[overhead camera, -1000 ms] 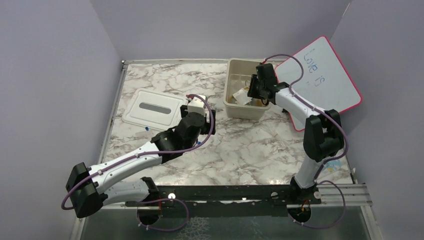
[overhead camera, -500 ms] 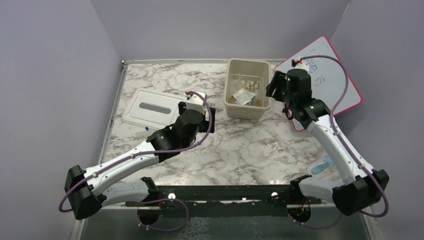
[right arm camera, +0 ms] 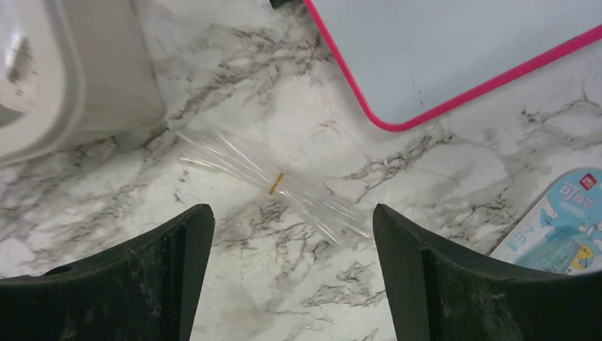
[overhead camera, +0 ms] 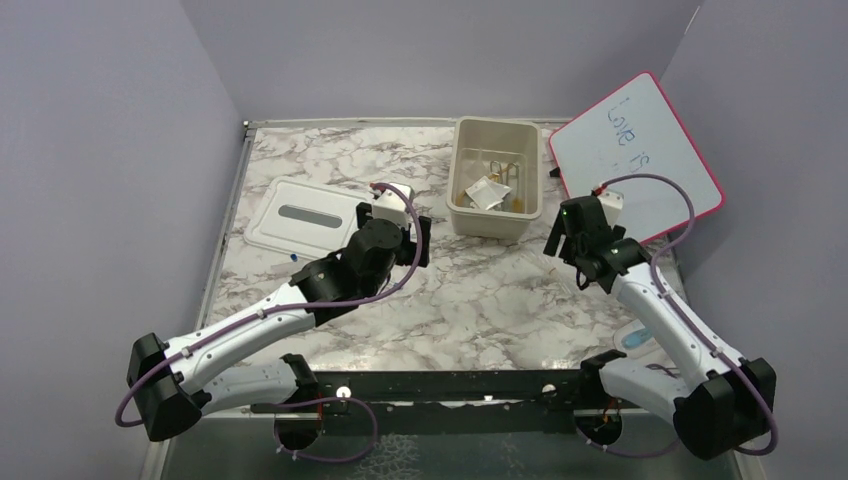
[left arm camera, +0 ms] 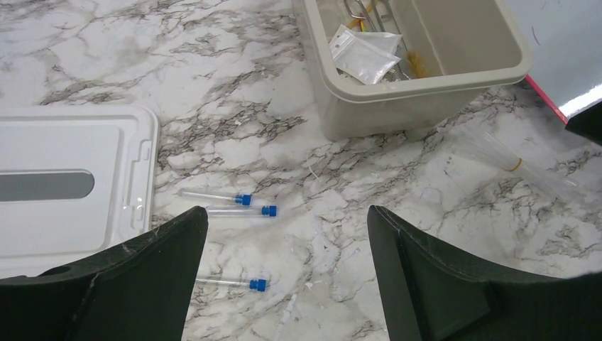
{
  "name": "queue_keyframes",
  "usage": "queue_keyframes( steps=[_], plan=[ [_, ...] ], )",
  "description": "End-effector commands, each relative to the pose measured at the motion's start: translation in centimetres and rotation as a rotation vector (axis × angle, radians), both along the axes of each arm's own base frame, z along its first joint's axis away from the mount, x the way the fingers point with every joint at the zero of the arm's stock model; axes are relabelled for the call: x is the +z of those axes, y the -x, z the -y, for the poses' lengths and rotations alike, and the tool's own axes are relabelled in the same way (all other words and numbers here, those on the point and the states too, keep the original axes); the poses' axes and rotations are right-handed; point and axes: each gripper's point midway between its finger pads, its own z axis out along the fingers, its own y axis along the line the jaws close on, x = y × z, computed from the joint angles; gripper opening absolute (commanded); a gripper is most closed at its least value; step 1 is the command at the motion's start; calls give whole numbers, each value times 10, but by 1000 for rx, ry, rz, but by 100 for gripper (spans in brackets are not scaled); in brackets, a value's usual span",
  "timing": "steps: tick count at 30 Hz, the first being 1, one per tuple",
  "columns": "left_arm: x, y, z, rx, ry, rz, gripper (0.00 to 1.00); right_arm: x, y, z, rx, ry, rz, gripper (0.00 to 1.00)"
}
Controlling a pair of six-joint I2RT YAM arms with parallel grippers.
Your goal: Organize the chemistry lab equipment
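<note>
Tech: Right gripper (right arm camera: pixel 289 213) has backed out from over the tub (right arm camera: pixel 106 85) and moved across above the table (right arm camera: pixel 284 298). Its jaws now stand wide apart, holding nothing. Left gripper (left arm camera: pixel 286 213) has hardly shifted; it too is spread and empty.

Lead: Where is the next item?

Tech: Clear bundle (right arm camera: pixel 238 162), tied with a yellow band (right arm camera: pixel 276 183), lies flat just ahead of the right gripper, roughly centred on its gap. Tub sits ahead-left of that hand, whiteboard (right arm camera: pixel 454 50) ahead-right. Three blue-capped tubes (left arm camera: pixel 241 211) lie ahead of and beneath the left hand, lid (left arm camera: pixel 71 185) to its left.

Lead: Procedure for the pick?

Tech: Judgement only. Advance until the band sits between the jaws. Turn the wrist so the jaws cross the bundle's length. Lower to the table and close slowly. Gripping at the band should keep the strands together; gripping a loose end risks splaying them.
</note>
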Motion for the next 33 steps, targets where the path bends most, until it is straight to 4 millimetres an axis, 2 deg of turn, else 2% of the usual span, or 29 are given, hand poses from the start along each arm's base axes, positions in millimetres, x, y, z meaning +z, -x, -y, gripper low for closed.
queue_keyframes(
  steps=[1,7,12,15,18,20,25,27,29,33],
  plan=[
    [11,1,-1,-12,35,20,86,-35,4,1,-23,0,-71,87],
    [7,1,0,-14,23,13,86,-72,-6,-16,70,-40,-138,87],
    [3,1,0,-8,19,4,86,-111,1,-21,64,-65,-251,84],
    [0,0,1,-11,14,-1,86,-124,3,-23,71,-75,-271,83],
    [-1,0,2,-11,12,-4,86,-126,2,-28,85,-101,-273,80],
    [-2,0,2,-11,9,-5,86,-127,4,-33,98,-126,-283,75],
    [-3,-1,2,-7,9,-7,86,-123,17,-31,53,-145,-331,47],
    [-3,-1,3,-9,10,-7,86,-117,20,-30,41,-151,-334,40],
    [-3,-1,3,-11,12,-8,86,-109,22,-31,35,-165,-329,40],
    [-4,0,4,-14,13,-12,86,-96,18,-33,73,-167,-287,60]
  ],
)
